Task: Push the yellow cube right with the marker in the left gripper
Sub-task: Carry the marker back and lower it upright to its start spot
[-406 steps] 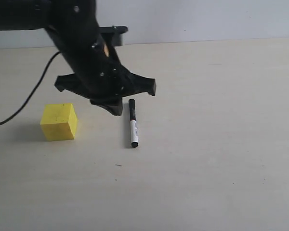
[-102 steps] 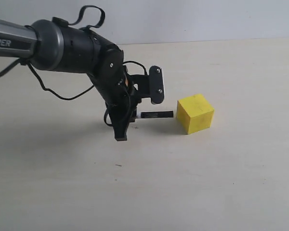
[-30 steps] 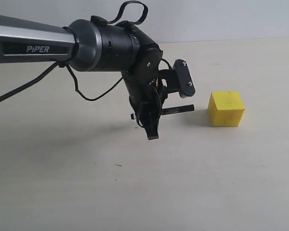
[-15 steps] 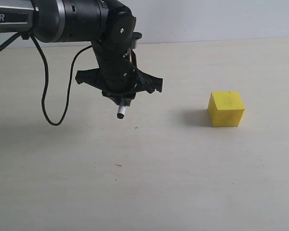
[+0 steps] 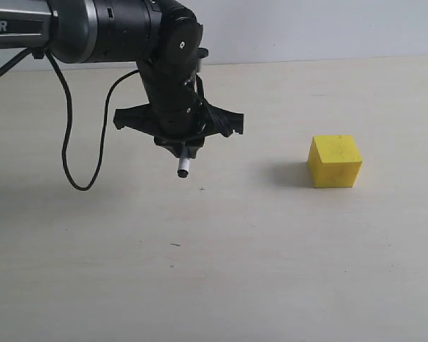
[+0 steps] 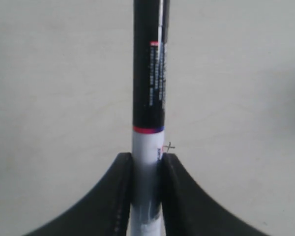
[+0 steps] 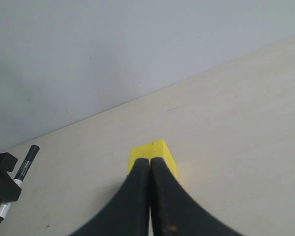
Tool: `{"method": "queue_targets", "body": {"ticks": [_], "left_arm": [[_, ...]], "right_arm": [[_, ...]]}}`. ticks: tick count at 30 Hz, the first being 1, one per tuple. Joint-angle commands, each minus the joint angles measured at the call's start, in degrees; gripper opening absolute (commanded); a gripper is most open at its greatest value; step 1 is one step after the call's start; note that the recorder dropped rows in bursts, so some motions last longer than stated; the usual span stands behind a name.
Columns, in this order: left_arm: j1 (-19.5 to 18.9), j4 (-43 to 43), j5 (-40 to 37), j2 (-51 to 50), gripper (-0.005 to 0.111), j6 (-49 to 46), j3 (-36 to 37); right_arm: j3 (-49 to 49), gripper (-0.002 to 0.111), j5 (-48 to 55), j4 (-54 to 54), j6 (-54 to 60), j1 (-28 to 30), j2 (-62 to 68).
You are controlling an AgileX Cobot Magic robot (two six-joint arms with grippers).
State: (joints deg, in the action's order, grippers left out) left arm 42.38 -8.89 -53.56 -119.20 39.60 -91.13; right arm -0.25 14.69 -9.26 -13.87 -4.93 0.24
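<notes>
— Two grippers to log. State of each?

— Left gripper [image 6: 146, 164]: clamped on the marker [image 6: 148, 98]. Fingers pinched the white barrel; the black section ran out past them. Right gripper [image 7: 150, 164]: fingers pressed together, nothing between them.

— Where was the yellow cube [image 5: 334, 162]?

— Flat on the table [image 5: 271, 278], alone, nothing touching it. The left gripper hung to the cube's left, well apart from it and higher than its top. In the exterior view only the marker's white end showed, poking out under the claw. It looked clear of the table. No contact between marker and cube.

— And the right gripper, against the cube?

— The cube showed just past its closed tips in the right wrist view. The exterior view did not show that gripper, so how near it was I could not tell.

— Step in hand?

— My judgement: putting the marker back. Marker gripped, push finished.

— What did the next move call for?

— Bring the marker down to the table where it is, away from the cube. Then open the fingers and let it go. A slim barrel can pivot in the pinch, so go slowly.
</notes>
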Motion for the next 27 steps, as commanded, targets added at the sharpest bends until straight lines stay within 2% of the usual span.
{"method": "queue_targets", "body": {"ticks": [1, 9, 27], "left_arm": [[0.2, 0.1, -0.1, 2.7, 0.000, 0.7, -0.3], [0.2, 1.1, -0.1, 3.6, 0.000, 1.9, -0.3], [0.2, 4.3, 2.5, -6.2, 0.000, 2.9, -0.3]], "right_arm": [[0.2, 0.000, -0.9, 0.2, 0.3, 0.3, -0.2], [0.2, 0.000, -0.9, 0.2, 0.3, 0.3, -0.2], [0.2, 0.000, -0.9, 0.2, 0.3, 0.3, -0.2]]}}
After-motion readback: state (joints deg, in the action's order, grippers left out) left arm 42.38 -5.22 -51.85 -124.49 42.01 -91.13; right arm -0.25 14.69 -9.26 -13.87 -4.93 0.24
